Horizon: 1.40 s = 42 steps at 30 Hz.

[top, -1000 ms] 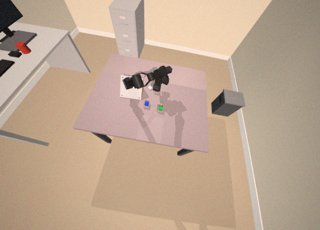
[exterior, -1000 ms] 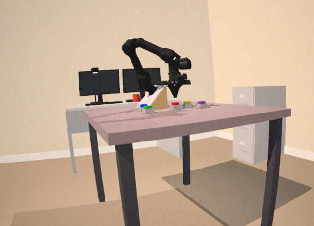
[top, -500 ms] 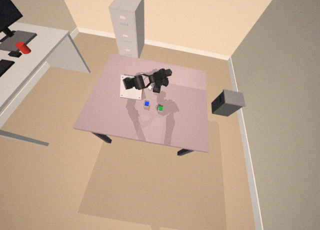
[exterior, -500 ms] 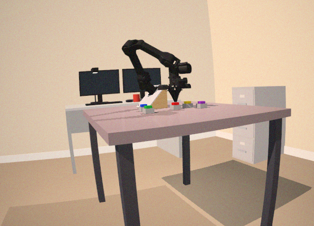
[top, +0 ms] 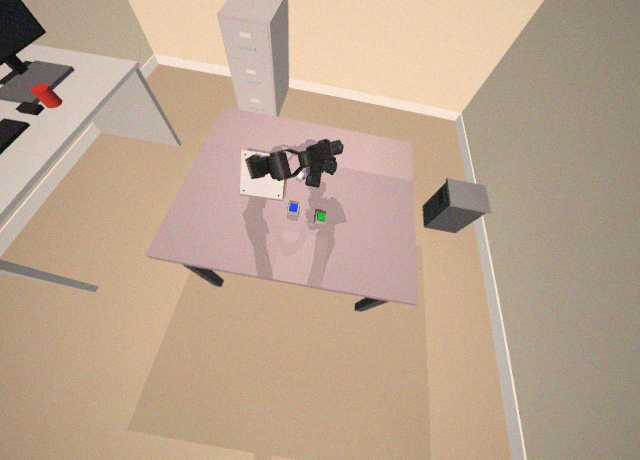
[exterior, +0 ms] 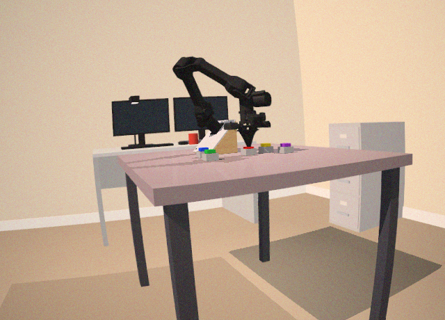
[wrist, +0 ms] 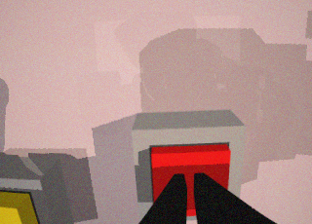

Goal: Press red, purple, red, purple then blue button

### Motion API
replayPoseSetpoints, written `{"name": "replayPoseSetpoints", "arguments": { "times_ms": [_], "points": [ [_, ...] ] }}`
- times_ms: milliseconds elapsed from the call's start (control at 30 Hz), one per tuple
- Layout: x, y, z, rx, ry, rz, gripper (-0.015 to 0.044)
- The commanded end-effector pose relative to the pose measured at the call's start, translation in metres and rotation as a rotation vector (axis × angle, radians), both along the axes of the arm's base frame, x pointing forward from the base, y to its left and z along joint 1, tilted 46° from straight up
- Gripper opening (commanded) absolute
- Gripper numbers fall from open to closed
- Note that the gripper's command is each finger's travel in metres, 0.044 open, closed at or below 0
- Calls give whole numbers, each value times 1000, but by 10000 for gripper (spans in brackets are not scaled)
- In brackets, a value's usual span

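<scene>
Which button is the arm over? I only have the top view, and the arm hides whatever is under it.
Observer: The red button; in the wrist view the shut gripper has its tips on the cap.
Operator: Are other buttons hidden up there too?
Observer: Yes, the exterior view shows a yellow button and a purple button in a row beyond the red one.
Operator: Is the gripper carrying anything?
Observer: No, the fingers are closed together with nothing between them.
</scene>
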State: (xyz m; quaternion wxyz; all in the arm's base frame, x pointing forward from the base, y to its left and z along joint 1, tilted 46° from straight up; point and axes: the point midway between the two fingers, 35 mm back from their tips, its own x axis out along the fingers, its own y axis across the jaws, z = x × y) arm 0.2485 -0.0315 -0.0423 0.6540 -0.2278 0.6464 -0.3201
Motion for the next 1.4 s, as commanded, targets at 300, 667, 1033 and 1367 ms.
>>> {"name": "replayPoseSetpoints", "arguments": {
  "times_ms": [300,667,1033,1367],
  "points": [
    [0,7,7,0,2,1,20],
    [3,61,58,2,8,5,20],
    [24,93,43,-5,5,-13,20],
    [79,158,-27,8,0,2,20]
  ]
}}
